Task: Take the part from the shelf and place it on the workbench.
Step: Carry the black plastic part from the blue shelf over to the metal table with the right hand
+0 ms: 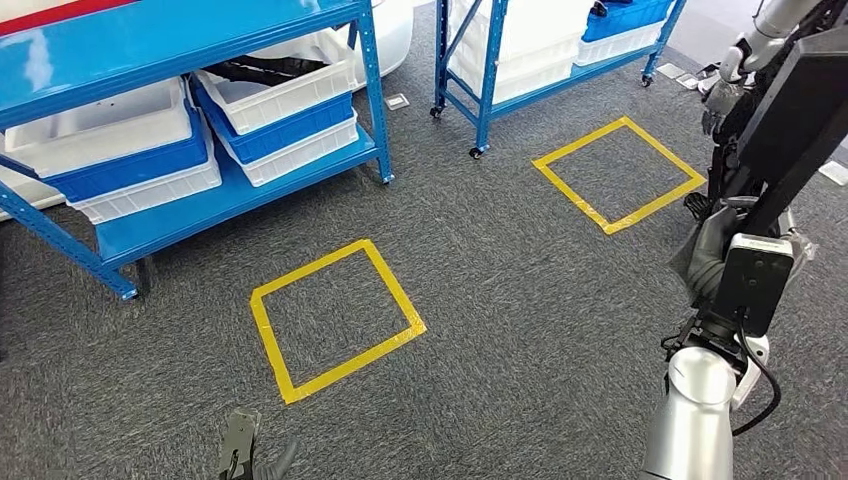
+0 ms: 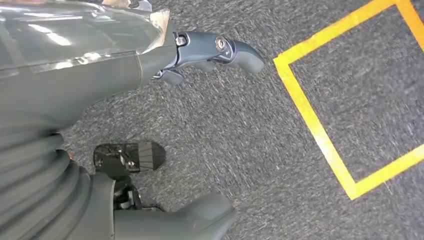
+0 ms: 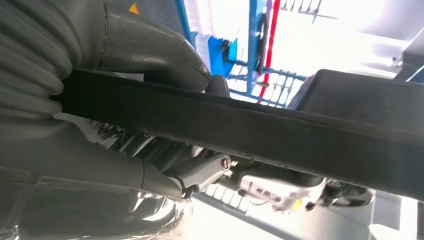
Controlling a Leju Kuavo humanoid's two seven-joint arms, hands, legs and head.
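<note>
The right hand (image 1: 712, 262) gripped a long black part (image 1: 795, 130), well right of the blue shelf (image 1: 190, 215). The left hand (image 2: 165, 65) hung empty, fingers apart, above grey carpet (image 1: 500, 300).

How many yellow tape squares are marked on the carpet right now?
2. One tape square lies on the carpet in front of the near blue shelf; the other tape square lies further right, before the second shelf. More may lie outside the picture.

The long black part (image 1: 790, 130) runs off the head view's top edge and crosses the right wrist view
</note>
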